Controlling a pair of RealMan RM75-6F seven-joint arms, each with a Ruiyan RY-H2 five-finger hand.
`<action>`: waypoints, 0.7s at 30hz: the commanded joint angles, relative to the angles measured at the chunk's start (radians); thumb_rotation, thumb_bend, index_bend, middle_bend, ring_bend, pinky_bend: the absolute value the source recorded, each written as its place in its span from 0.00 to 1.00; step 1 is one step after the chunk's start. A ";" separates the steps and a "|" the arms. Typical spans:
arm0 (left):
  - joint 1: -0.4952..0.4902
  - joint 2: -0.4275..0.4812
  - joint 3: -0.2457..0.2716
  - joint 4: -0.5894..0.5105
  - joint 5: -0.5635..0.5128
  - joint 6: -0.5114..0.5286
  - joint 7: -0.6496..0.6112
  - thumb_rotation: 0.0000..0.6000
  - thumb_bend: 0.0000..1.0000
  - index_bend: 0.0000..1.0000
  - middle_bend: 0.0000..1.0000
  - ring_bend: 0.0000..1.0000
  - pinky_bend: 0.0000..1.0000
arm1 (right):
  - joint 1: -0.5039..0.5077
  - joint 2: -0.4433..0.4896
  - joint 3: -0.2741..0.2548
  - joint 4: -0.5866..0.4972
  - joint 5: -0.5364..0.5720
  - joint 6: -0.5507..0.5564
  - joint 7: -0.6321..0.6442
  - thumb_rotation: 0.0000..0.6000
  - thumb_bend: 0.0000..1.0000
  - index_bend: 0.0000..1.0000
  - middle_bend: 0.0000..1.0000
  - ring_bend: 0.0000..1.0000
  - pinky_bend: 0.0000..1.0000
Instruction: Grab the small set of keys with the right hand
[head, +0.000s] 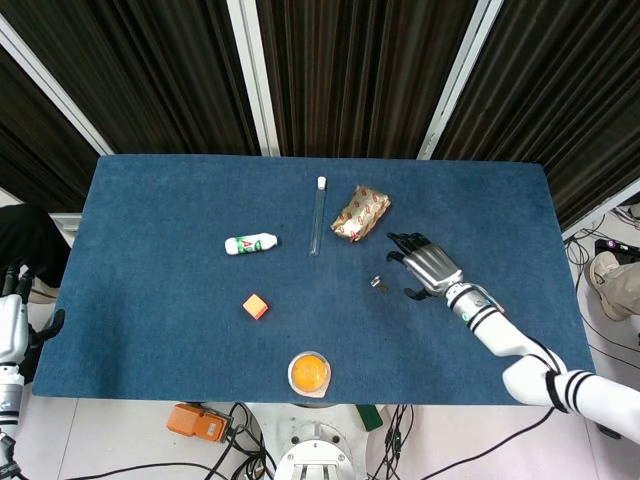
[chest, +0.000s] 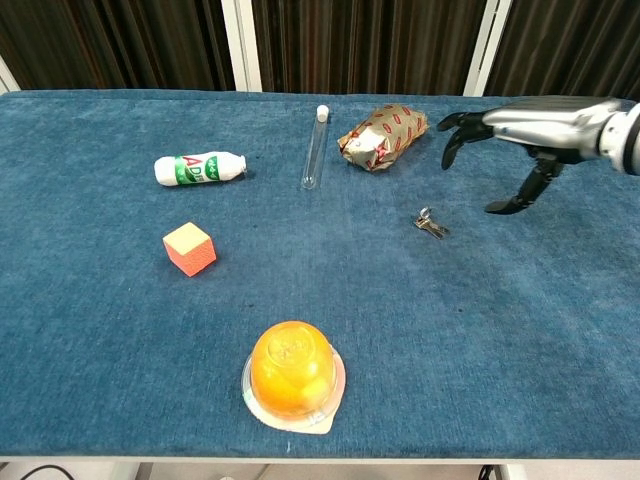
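Observation:
The small set of keys (head: 379, 285) (chest: 431, 225) lies flat on the blue table, right of centre. My right hand (head: 427, 266) (chest: 520, 140) hovers just right of and above the keys, fingers spread and empty, not touching them. My left hand (head: 12, 322) hangs off the table's left edge, low in the head view; only part of it shows, but its fingers are open and empty.
A wrapped snack packet (head: 360, 212) (chest: 384, 135) lies just behind the keys. A glass tube (head: 318, 214), a white bottle (head: 250, 243), an orange cube (head: 256, 306) and an orange jelly cup (head: 309, 373) occupy the centre and left of the table (head: 150, 200).

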 joint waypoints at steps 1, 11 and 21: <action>0.000 0.001 0.000 0.000 0.000 -0.001 -0.002 1.00 0.32 0.18 0.04 0.04 0.15 | 0.031 -0.042 0.009 0.038 0.022 -0.019 -0.015 1.00 0.47 0.38 0.06 0.14 0.17; 0.001 0.002 0.000 0.000 -0.002 -0.003 -0.008 1.00 0.32 0.18 0.04 0.04 0.15 | 0.071 -0.100 0.000 0.094 0.051 -0.024 -0.016 1.00 0.47 0.47 0.06 0.16 0.18; 0.001 0.004 -0.001 0.000 -0.006 -0.005 -0.009 1.00 0.32 0.18 0.04 0.04 0.15 | 0.091 -0.155 -0.024 0.169 0.057 -0.029 0.002 1.00 0.49 0.52 0.06 0.18 0.19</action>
